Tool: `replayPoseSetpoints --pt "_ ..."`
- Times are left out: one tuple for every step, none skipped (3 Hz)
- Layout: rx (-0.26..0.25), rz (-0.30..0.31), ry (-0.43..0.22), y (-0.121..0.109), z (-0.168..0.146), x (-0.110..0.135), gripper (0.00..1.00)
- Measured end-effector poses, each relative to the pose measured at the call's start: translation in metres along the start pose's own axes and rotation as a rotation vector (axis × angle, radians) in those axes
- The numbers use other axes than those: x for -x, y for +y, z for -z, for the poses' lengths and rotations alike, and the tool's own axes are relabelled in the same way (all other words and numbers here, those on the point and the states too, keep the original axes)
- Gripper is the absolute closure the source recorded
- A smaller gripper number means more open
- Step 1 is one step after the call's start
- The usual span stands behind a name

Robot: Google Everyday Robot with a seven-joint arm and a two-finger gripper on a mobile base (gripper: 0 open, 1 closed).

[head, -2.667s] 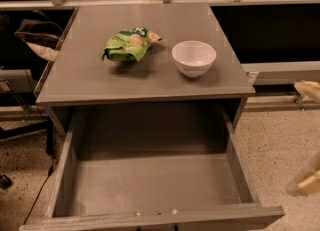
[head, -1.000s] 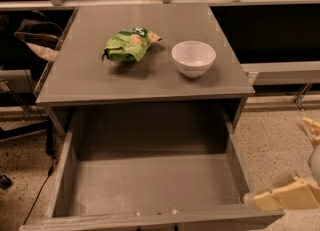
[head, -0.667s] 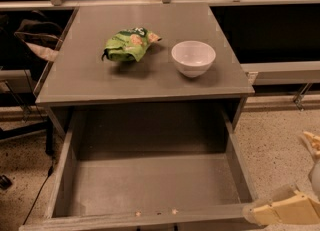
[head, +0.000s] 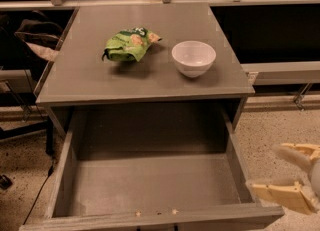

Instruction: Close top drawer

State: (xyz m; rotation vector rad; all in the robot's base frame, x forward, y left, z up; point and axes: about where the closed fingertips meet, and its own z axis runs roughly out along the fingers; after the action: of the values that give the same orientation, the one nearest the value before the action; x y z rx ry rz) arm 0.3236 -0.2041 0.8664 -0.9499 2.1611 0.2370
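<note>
The top drawer [head: 150, 185] of the grey cabinet is pulled far out and its inside is empty. Its front panel's top edge [head: 150, 219] runs along the bottom of the camera view. My gripper [head: 286, 176] is at the lower right, just outside the drawer's front right corner. Its two cream fingers [head: 280, 195] are spread apart and hold nothing. They are beside the drawer and I cannot tell if they touch it.
On the cabinet top [head: 80, 80] lie a green snack bag [head: 127, 45] and a white bowl [head: 194, 58]. A chair with a bag [head: 30, 40] stands at the left. A rail and a low shelf [head: 280, 72] run behind and to the right. Speckled floor surrounds the cabinet.
The gripper has come in from the right edge toward the drawer's front right corner, and moved down. The drawer, bag and bowl have not moved.
</note>
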Motion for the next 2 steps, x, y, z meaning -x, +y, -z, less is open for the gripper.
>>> replayPoseSetpoints --pt "0.000 0.000 0.000 0.0000 0.0000 0.0000 0.66" --pt "0.000 0.000 0.000 0.0000 -0.0001 0.0000 0.89"
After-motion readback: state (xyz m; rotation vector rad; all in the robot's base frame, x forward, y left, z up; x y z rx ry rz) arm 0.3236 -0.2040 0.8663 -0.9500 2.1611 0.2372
